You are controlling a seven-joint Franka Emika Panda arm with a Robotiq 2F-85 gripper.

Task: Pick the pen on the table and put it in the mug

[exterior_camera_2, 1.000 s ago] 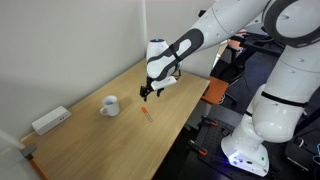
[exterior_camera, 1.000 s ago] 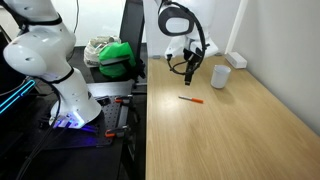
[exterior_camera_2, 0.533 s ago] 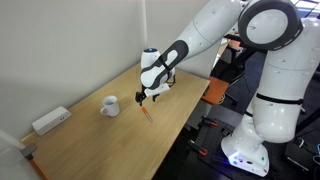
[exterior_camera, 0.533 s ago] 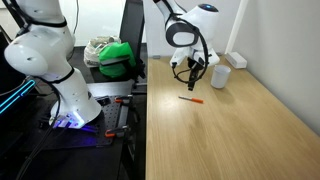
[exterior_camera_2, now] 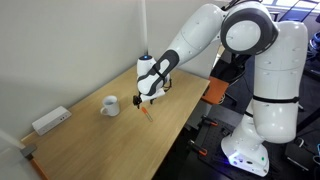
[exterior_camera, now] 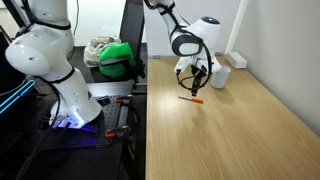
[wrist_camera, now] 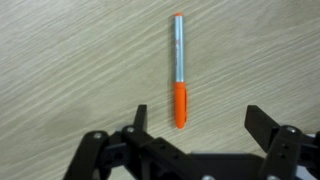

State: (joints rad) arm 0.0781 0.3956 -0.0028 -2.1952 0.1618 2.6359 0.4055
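Note:
The pen [wrist_camera: 178, 70] lies flat on the light wood table [exterior_camera: 235, 140]; it has a grey barrel with orange ends. It also shows in both exterior views [exterior_camera: 190, 99] [exterior_camera_2: 147, 116]. My gripper [wrist_camera: 200, 115] is open and empty, hovering just above the pen, with the orange end between the fingers, nearer one of them. In both exterior views the gripper [exterior_camera: 195, 88] [exterior_camera_2: 147, 103] points down over the pen. The white mug [exterior_camera: 220, 76] [exterior_camera_2: 110, 105] stands upright on the table [exterior_camera_2: 100, 145], a short way from the pen.
A flat white block [exterior_camera_2: 50, 121] [exterior_camera: 236, 60] lies near the wall behind the mug. A green bag [exterior_camera: 118, 57] sits off the table beyond its edge. A white robot base [exterior_camera: 45, 60] stands beside the table.
The gripper has moved down and slightly across, and now hangs right over the pen. The pen and mug have not moved.

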